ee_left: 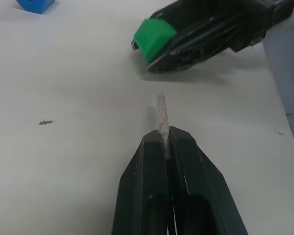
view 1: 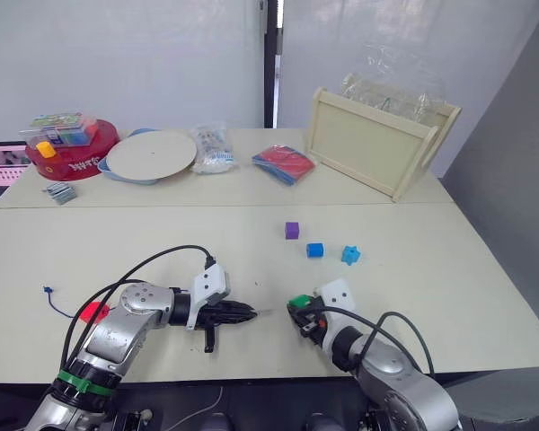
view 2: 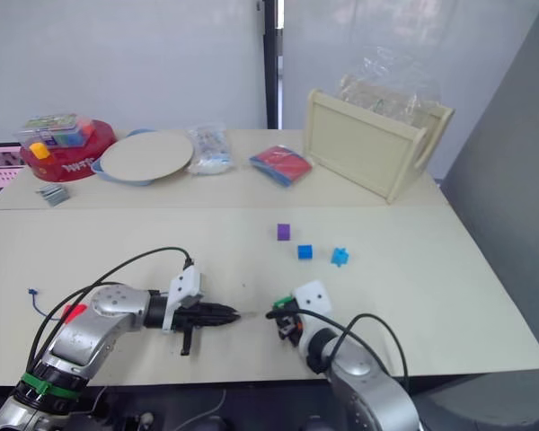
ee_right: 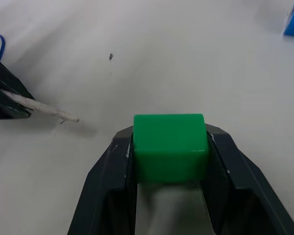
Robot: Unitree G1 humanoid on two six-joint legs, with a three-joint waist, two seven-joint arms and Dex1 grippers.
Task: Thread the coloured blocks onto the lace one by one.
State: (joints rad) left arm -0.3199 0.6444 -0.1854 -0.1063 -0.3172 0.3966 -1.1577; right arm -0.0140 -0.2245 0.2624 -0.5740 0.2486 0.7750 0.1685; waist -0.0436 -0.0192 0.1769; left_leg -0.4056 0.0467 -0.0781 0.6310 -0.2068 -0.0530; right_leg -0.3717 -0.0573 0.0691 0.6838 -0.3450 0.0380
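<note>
My left gripper is shut on the lace's pale stiff tip, which sticks out toward the right gripper. My right gripper is shut on a green block, held just above the table a short gap from the tip. The lace's dark-blue string trails left to a small knot, with a red block beside the left arm. A purple block and two blue blocks lie on the table farther back, right of centre.
Along the back stand a wooden tray, a red-and-blue packet, a clear bag, a round plate and a red tub. The table's front edge is close under both arms.
</note>
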